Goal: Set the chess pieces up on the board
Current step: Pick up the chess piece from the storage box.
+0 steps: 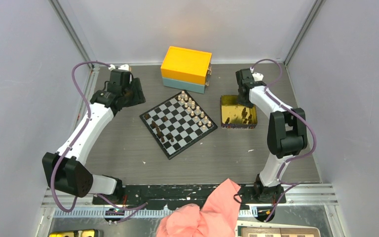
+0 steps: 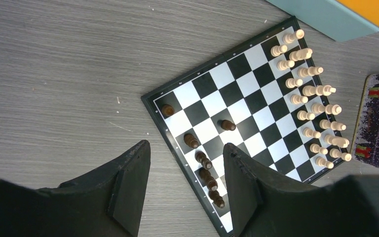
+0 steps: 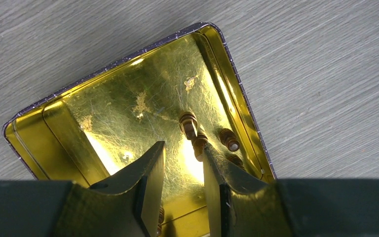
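Note:
The board [image 1: 178,124] lies turned like a diamond in the middle of the table. Light tan chess pieces [image 2: 310,90] fill two rows along its far right edge. Several dark brown pieces [image 2: 205,163] stand along its near left edge, and one [image 2: 227,125] stands further in. My left gripper [image 2: 186,148] hangs open above that left edge with nothing between its fingers. My right gripper [image 3: 183,148] is open low over a gold tin [image 3: 128,103]. Several dark pieces [image 3: 189,124] lie in the tin by the right finger [image 3: 216,173]. None is held.
A yellow and teal box [image 1: 186,68] stands behind the board. The gold tin [image 1: 227,116] sits right of the board. Pink cloth [image 1: 202,215] lies below the table's near edge, between the arm bases. Grey walls close in the left and right sides.

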{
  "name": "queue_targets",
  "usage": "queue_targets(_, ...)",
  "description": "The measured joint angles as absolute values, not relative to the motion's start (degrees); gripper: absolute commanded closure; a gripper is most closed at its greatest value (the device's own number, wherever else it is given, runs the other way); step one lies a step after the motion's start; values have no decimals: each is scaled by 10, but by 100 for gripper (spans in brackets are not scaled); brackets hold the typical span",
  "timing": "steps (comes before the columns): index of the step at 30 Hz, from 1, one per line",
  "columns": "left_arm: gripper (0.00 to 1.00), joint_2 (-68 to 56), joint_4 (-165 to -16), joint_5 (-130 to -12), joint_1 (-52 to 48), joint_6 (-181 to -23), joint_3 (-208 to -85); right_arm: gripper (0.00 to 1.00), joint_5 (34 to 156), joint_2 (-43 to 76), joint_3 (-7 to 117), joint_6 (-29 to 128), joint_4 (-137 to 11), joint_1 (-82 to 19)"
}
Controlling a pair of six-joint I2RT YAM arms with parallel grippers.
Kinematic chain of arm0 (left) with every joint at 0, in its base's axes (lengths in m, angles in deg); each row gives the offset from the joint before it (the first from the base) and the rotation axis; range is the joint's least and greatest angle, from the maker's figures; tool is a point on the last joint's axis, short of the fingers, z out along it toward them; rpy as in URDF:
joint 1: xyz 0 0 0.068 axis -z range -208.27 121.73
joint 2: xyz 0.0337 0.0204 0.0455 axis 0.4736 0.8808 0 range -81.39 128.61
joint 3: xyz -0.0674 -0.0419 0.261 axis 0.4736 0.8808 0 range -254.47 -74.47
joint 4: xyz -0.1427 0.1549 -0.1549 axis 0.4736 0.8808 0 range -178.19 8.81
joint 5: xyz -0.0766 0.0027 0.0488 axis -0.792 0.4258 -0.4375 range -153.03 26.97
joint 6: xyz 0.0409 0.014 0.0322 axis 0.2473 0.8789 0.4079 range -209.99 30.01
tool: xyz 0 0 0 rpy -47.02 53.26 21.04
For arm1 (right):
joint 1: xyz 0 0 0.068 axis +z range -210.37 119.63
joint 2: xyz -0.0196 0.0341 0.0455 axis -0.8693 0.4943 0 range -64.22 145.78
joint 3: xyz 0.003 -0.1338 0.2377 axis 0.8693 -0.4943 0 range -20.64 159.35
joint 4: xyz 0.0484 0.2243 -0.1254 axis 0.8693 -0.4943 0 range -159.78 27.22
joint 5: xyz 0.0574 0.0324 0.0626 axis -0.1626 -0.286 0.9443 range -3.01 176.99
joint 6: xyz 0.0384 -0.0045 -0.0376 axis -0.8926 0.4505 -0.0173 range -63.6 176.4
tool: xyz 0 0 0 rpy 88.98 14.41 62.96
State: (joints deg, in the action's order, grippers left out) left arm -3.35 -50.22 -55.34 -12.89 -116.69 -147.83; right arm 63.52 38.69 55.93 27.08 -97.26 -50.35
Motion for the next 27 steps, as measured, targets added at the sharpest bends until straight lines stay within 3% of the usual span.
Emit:
queue_targets(19, 44, -41, -502, -558, -128, -1169, -1478, 63, 646, 428, 552, 264, -970, -519)
queue_targets(27, 43, -41, -502, -558, -127, -1169, -1477, 91, 651, 432, 552, 261, -967, -523)
